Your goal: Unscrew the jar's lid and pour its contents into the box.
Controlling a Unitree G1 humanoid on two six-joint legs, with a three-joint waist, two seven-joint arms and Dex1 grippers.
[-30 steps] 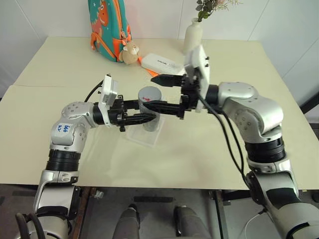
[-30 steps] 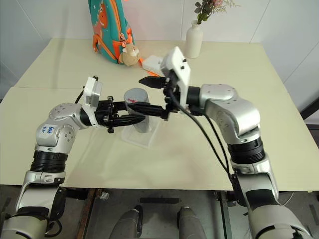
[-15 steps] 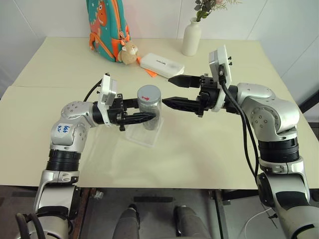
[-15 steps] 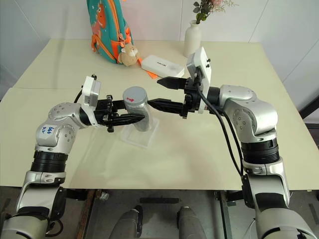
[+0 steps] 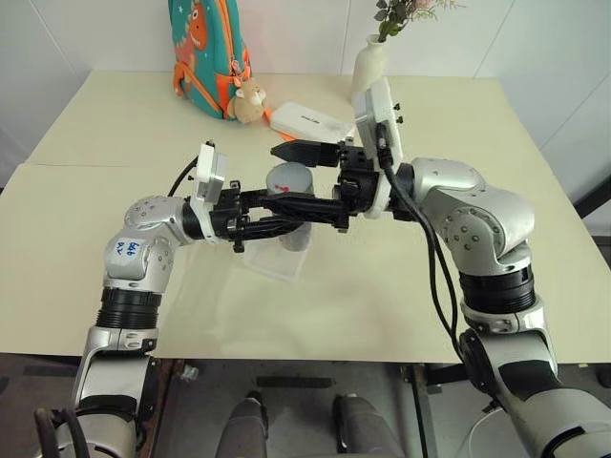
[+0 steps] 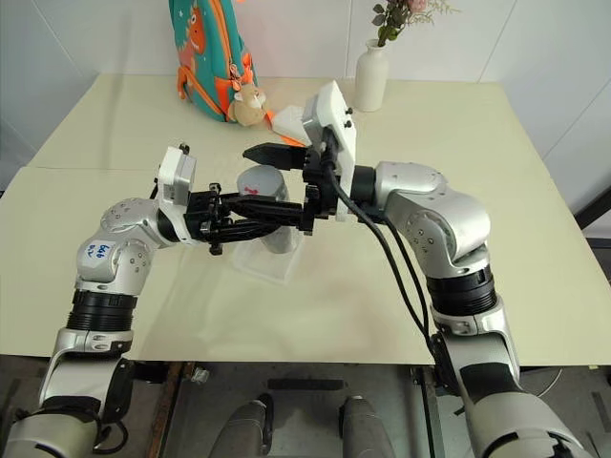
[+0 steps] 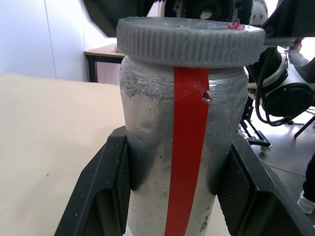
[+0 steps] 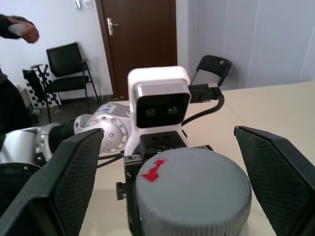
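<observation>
Left wrist view is showing the left gripper clamping the jar by its body, one black finger pressing each side below the lid. The jar is standing upright, a red strip running down its greyish wall, and the ribbed silvery-grey lid is sitting fully on top.

In the head views, the jar is being held just above the box, a clear shallow tray resting on the cream table. The contents cannot be made out through the jar wall.

The right gripper is reaching in from the opposite side with its fingers spread wide, one finger passing behind the lid and the other in front of it at jar height. The right wrist view is showing both fingers standing well apart on either side of the lid, neither one touching it, with the red mark on the lid's top facing up.

At the far edge of the table, a colourful backpack with a plush toy, a white oblong case and a white vase holding flowers are standing well apart from the jar.
</observation>
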